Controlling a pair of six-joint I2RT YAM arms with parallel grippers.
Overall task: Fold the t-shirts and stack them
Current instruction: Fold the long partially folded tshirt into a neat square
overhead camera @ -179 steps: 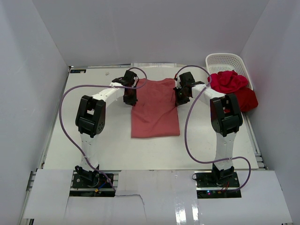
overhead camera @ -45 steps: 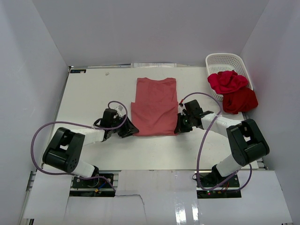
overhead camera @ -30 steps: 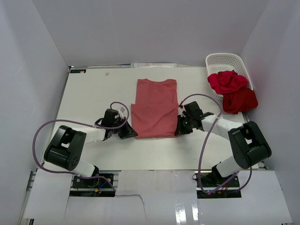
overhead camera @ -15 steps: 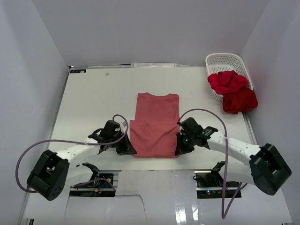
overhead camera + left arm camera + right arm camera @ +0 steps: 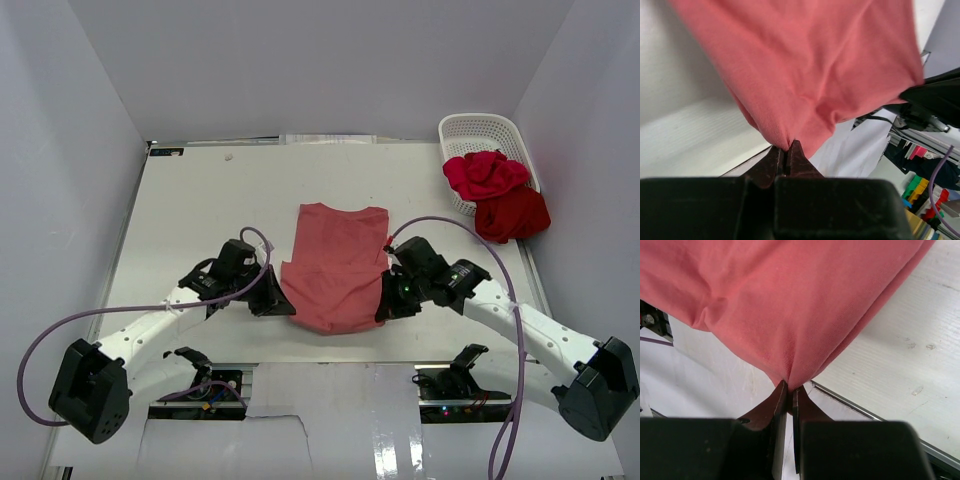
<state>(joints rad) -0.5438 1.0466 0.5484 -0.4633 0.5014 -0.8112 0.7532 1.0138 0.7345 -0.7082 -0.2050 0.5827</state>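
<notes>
A left wall (image 5: 60, 200) bounds the white table (image 5: 200, 200), and the table's left half lies bare from that wall to the middle. The left gripper (image 5: 278, 300) sits low near the near edge. In the left wrist view its fingertips (image 5: 796, 152) are pressed together on the near left corner of the salmon-red t-shirt (image 5: 335, 265).

The shirt lies in the middle of the table, its far part flat. Its near hem sags between the two grips, close to the table's near edge.

The right gripper (image 5: 386, 305) has the near right corner, jaws pinched tight on a fold of cloth in the right wrist view.

Right of it is a bare strip of table. At the far right corner stands a white basket (image 5: 483, 132). A crimson t-shirt (image 5: 485, 175) is heaped over its near rim, and a darker red t-shirt (image 5: 515, 213) lies just nearer, against the right wall (image 5: 590, 150).
</notes>
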